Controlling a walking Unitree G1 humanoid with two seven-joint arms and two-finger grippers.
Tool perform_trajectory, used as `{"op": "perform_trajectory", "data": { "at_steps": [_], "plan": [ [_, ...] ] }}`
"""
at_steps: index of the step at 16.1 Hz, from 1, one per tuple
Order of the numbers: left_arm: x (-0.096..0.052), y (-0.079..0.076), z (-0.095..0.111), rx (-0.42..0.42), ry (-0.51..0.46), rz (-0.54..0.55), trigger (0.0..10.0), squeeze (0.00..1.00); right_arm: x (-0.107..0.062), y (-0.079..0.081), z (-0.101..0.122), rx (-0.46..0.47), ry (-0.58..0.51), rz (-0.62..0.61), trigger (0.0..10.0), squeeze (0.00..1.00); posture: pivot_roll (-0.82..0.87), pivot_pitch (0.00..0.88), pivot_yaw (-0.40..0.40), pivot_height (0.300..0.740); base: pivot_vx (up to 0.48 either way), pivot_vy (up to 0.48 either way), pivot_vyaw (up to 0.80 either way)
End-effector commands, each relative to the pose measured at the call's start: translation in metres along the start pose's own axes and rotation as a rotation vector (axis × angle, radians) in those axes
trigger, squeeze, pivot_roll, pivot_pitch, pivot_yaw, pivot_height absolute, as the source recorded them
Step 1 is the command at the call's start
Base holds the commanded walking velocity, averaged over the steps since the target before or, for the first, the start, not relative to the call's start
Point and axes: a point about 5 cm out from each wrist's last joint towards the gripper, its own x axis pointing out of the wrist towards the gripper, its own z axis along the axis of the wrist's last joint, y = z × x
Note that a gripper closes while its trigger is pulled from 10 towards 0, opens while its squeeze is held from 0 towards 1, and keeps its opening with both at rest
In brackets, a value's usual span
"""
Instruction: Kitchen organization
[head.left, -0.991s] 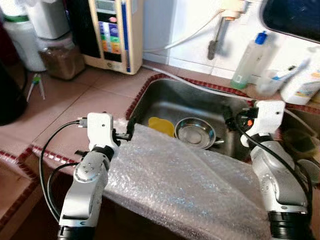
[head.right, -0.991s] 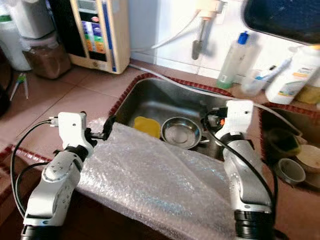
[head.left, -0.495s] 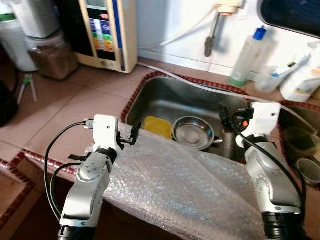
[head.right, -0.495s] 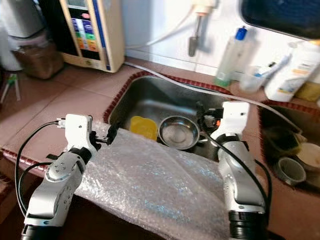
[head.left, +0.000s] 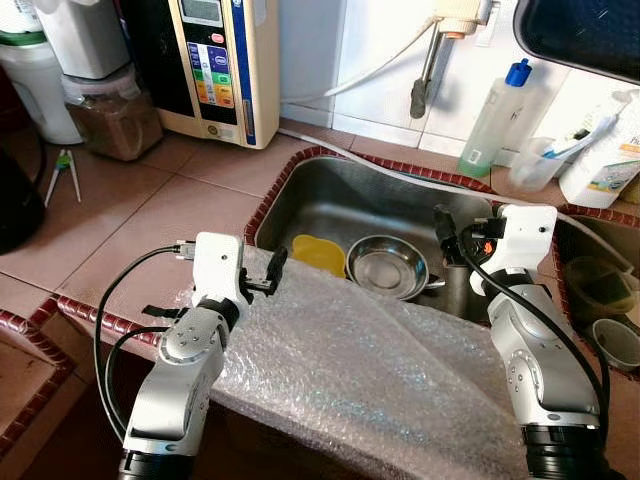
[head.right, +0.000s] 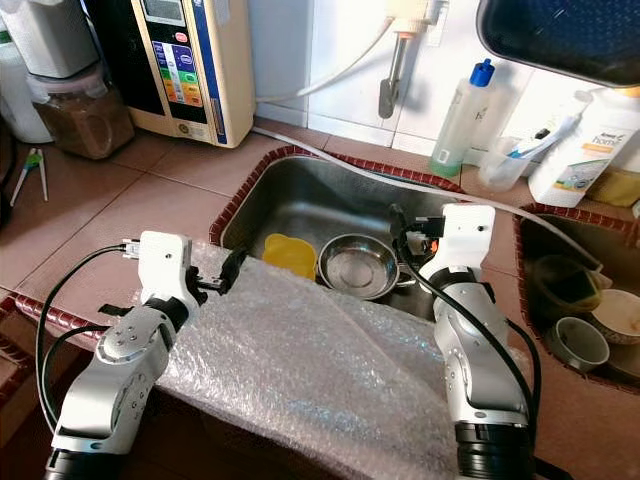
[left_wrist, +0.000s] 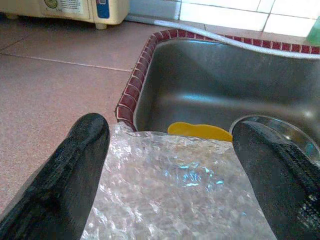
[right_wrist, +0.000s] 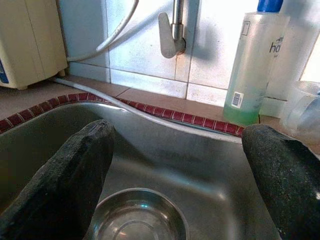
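Observation:
A sheet of bubble wrap (head.left: 370, 360) lies draped over the counter's front edge and the near rim of the steel sink (head.left: 340, 195). My left gripper (head.left: 272, 275) hovers open over the wrap's far left corner (left_wrist: 175, 200), with nothing between its fingers (left_wrist: 65, 190). In the sink basin sit a round steel bowl (head.left: 388, 266) and a yellow piece (head.left: 318, 252), partly hidden behind the wrap's edge. My right gripper (head.left: 447, 235) is held open above the sink's right side, looking over the bowl (right_wrist: 137, 220) toward the back wall.
A water purifier (head.left: 215, 60) and a brown-filled jar (head.left: 115, 110) stand at the back left. The tap (head.left: 430, 70), a hose (head.left: 400, 170) and a soap bottle (head.left: 495, 120) line the back wall. A second basin holding cups (head.left: 600, 290) is on the right.
The camera swayed and came back. My left gripper has edged a little toward the sink over the wrap's corner. The right gripper has drifted slightly left.

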Motion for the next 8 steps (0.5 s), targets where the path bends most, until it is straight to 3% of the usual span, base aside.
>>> {"op": "perform_trajectory", "data": {
  "at_steps": [1,8],
  "plan": [
    [0.0005,-0.0021,-0.0001,0.006,0.011,-0.005,10.0,0.0,0.0025,-0.0042,-0.0004,0.021,0.014,-0.021,10.0,0.0,-0.04,0.066,-0.02,0.74,0.0,0.0,0.0],
    [0.0023,0.0025,-0.0004,0.007,0.022,0.012,10.0,0.0,0.0054,-0.0033,-0.0016,0.018,0.017,-0.022,10.0,0.0,-0.04,0.055,-0.019,0.74,0.0,0.0,0.0]
  ]
}}
